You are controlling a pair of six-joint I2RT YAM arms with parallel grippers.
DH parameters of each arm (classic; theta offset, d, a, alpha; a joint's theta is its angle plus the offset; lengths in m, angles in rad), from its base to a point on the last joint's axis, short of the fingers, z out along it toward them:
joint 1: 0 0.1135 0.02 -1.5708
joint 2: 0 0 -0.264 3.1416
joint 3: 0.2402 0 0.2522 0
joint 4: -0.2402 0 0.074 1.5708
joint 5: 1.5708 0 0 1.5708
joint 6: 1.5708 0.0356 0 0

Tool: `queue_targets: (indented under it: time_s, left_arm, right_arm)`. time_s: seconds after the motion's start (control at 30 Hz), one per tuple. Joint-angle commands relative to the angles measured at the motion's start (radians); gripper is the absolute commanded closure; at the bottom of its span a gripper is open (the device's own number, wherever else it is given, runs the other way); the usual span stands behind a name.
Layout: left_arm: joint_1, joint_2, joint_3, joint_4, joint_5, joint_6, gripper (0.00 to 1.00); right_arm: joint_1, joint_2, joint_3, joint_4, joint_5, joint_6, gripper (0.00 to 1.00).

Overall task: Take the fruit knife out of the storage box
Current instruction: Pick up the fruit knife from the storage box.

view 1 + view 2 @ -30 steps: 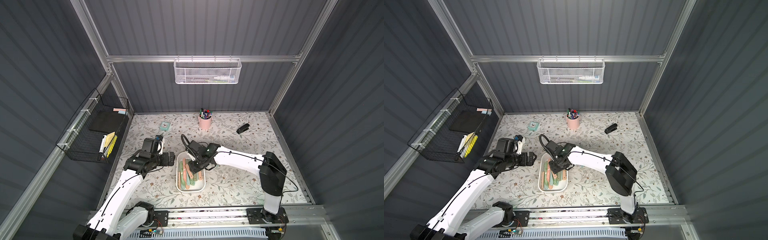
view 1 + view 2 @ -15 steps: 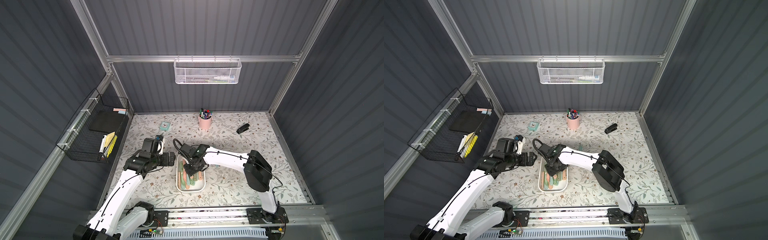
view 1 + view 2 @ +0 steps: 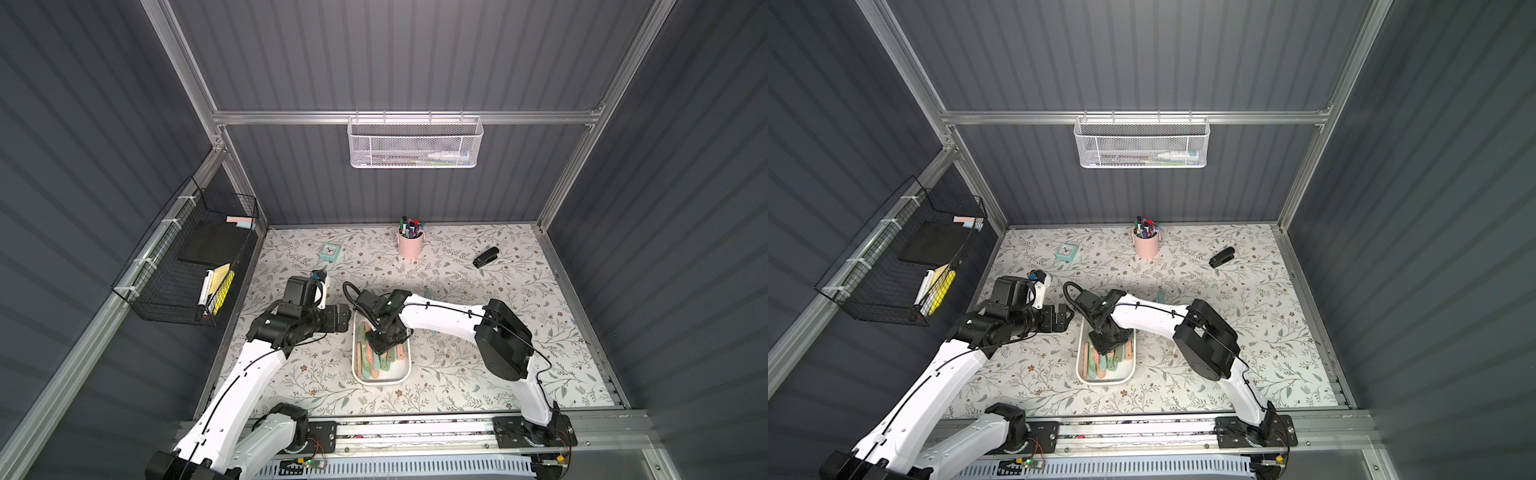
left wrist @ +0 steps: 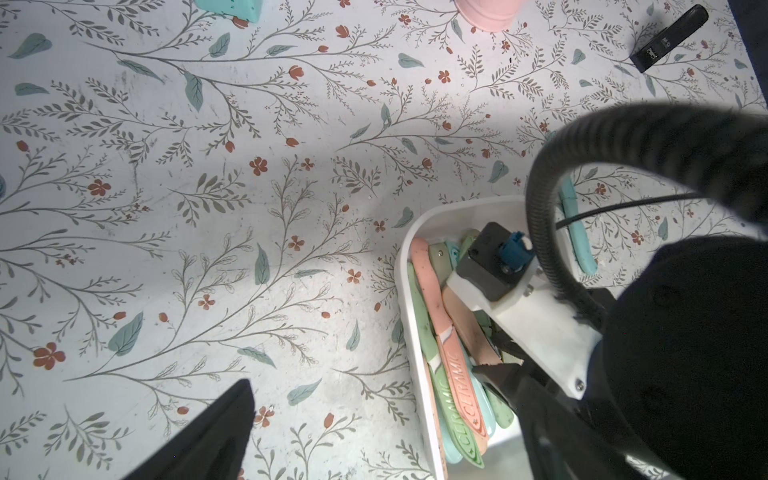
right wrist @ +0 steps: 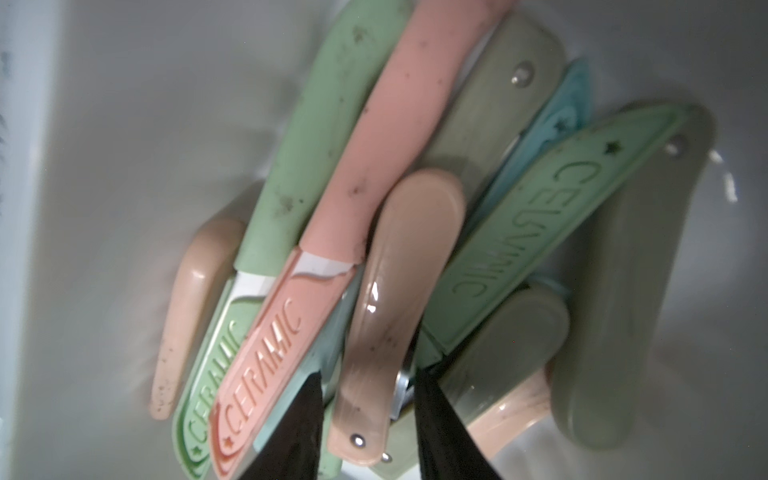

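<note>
The white storage box [image 3: 355, 365] [image 3: 1080, 365] lies near the table's front middle and holds several pastel fruit knives. My right gripper [image 3: 380, 348] [image 3: 1106, 345] [image 5: 368, 374] points down into the box. Its jaws straddle a tan folding fruit knife [image 5: 399, 270]: one finger is at the knife's edge, and a narrow gap remains at the other. Around it lie a pink sheathed knife [image 5: 332, 208] [image 4: 436, 299] and green ones. A teal knife [image 3: 428, 296] [image 4: 577, 232] lies on the table outside the box. My left gripper [image 3: 343, 318] [image 4: 361, 376] hovers wide open and empty at the box's far left corner.
A pink pen cup [image 3: 410, 245], a teal clock [image 3: 330, 251] and a black stapler [image 3: 485, 257] stand towards the back of the table. A black wire basket [image 3: 187, 270] hangs on the left wall and a white mesh basket [image 3: 413, 143] on the back wall.
My right gripper has dropped among the knives, its jaws narrowing round the tan folding knife. The left arm has not moved.
</note>
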Motion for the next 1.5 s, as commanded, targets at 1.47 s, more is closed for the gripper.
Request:
queue_targets:
  time_s: [1.47]
  left_arm:
    - [-0.008,-0.014,-0.004,-0.020,0.004,0.008,0.01]
  right_arm:
    - [-0.033,-0.215,-0.062,0.004,0.109,0.070,0.82]
